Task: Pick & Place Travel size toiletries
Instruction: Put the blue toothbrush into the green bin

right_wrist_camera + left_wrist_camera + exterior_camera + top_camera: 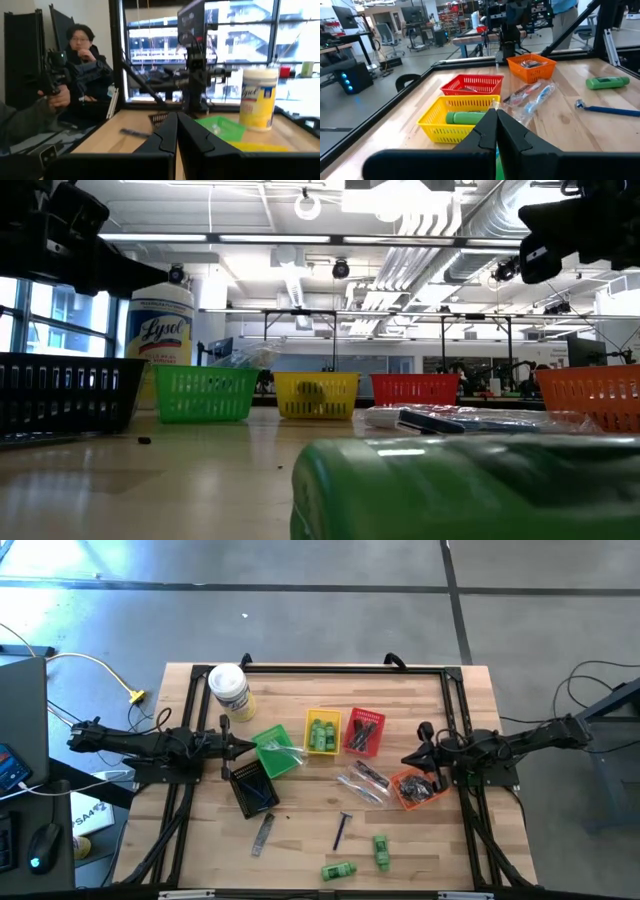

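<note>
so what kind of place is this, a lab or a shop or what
Most likely a robotics lab or workshop. Beyond the wooden table are exposed ceiling ducts, rows of workbenches with equipment, and a person seated nearby holding a handheld device.

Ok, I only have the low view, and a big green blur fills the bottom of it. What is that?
Observer: Most likely a green bottle lying near the table's front edge. A second green bottle lies close by.
Operator: Anything else loose out there?
Observer: A blue razor and a grey comb, both on bare wood outside the baskets.
Operator: And the pincers?
Observer: Both are shut and hold nothing. The left pincer is by the green basket, and the right pincer is by the orange basket.
</note>
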{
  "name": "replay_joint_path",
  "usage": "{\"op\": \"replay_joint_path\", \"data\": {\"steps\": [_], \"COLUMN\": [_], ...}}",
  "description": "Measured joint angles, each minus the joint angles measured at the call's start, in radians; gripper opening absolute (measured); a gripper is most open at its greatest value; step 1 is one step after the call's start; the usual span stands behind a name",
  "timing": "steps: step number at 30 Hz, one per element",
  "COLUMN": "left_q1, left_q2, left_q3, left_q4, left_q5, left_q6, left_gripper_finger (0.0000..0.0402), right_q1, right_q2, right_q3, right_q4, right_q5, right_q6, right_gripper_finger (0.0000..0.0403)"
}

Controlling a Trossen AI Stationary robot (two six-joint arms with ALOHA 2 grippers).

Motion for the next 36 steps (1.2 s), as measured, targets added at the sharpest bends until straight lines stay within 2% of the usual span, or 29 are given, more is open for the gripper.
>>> {"op": "replay_joint_path", "data": {"steps": [9, 22, 36], "left_q1": [0.0, 0.0, 0.0], "left_q2": [0.0, 0.0, 0.0], "left_q3": [0.0, 0.0, 0.0], "left_q4": [0.051, 0.058, 0.093], "left_q5": [-0.003, -0.006, 0.01], "left_q6": [-0.039, -0.02, 0.008], "left_gripper_finger": [0.0, 0.0, 0.0], "right_q1": [0.0, 0.0, 0.0], "right_q2": [0.0, 0.0, 0.033], "right_q3": [0.0, -0.001, -0.002], "right_q4": [0.048, 0.033, 0.009], "right_q5": [0.003, 0.074, 0.074], "right_q6": [-0.04, -0.037, 0.054], "right_gripper_finger": [0.0004, 0.0004, 0.0004]}}
